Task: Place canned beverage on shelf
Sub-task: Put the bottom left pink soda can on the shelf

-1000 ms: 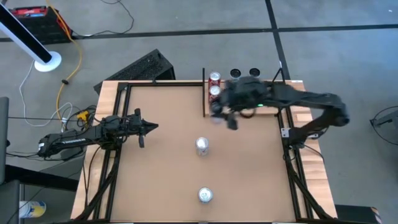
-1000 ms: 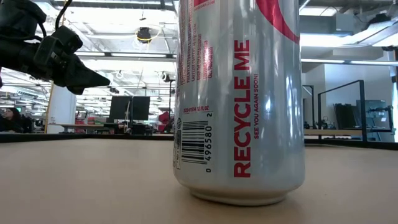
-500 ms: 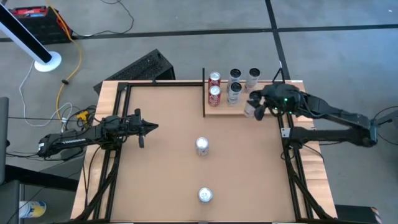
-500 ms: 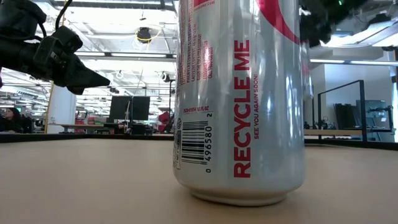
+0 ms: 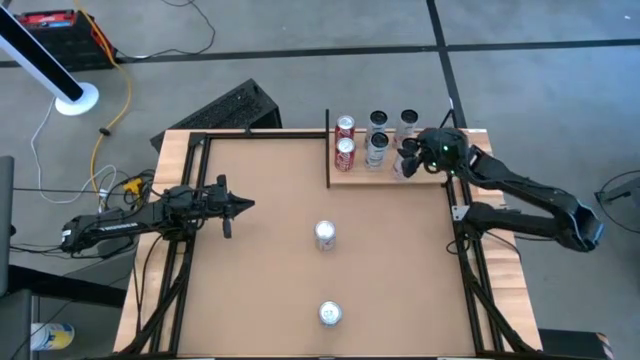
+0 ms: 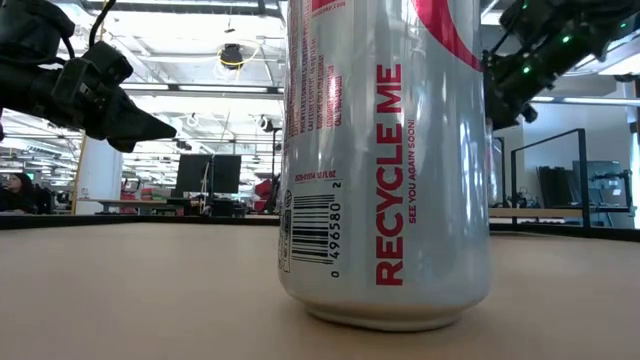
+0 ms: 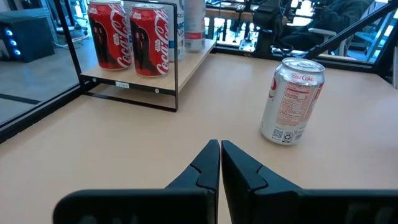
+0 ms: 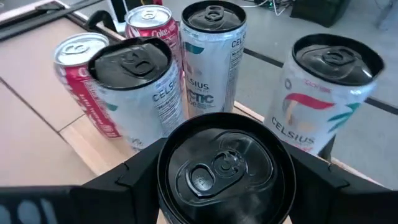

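at the far edge of the table (image 5: pixel 270 280), toward its right corner, the shelf (image 5: pixel 430 178) carries two red cans (image 5: pixel 345 140) by its black upright bar and three silver ones. over the shelf's right end the right gripper (image 5: pixel 408 160) clasps a black-topped can (image 8: pixel 217 165) between its fingers, beside the others. near the table's left edge the left gripper (image 5: pixel 240 205) hangs clenched and empty. two silver cans (image 5: pixel 326 234) stand mid-table and by the near edge.

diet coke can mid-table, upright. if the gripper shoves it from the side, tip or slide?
The silver Diet Coke can stands tall on a narrow base, so a high push would likely tip it; a low one should slide it on the smooth brown tabletop. Once tipped, its round body would probably roll. Its thin wall may dent.
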You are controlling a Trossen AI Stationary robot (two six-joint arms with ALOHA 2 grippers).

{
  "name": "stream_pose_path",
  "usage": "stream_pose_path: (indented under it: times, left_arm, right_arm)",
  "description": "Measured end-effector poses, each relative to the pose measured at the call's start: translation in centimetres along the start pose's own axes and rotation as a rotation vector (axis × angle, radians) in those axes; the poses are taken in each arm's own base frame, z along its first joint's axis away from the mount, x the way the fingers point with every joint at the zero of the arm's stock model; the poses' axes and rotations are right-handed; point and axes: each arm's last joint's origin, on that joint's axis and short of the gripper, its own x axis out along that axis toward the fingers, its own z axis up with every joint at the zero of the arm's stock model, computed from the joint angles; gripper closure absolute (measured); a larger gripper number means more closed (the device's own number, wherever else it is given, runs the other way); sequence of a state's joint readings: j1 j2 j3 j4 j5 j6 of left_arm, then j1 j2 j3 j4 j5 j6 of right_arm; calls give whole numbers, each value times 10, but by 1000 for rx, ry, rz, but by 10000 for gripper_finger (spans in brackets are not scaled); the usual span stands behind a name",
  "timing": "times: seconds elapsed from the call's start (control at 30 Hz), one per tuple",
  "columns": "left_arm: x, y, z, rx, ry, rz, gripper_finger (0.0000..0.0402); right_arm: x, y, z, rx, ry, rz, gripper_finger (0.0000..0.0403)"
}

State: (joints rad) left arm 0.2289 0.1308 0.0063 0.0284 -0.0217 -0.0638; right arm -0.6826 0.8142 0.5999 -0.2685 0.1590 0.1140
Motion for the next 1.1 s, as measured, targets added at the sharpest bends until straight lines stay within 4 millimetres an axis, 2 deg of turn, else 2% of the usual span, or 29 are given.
stream_pose_path:
  times: [0.3, 0.7, 0.93, 1.0, 1.1]
  left_arm:
    - [0, 0, 0, -1, 0, -1, 401]
    - [0, 0, 0, -8, 0, -1, 401]
    - [0, 0, 0, -8, 0, -1, 401]
    - [0, 0, 0, -8, 0, -1, 402]
    - [0, 0, 0, -8, 1, -10, 401]
  right_arm:
    - [19, -6, 3, -23, -3, -27, 126]
    - [22, -6, 3, -68, 3, -21, 124]
    - [22, -7, 1, -76, 21, -45, 23]
    - [22, -7, 1, -78, 16, -45, 13]
    - [22, -7, 1, -99, 16, -45, 22]
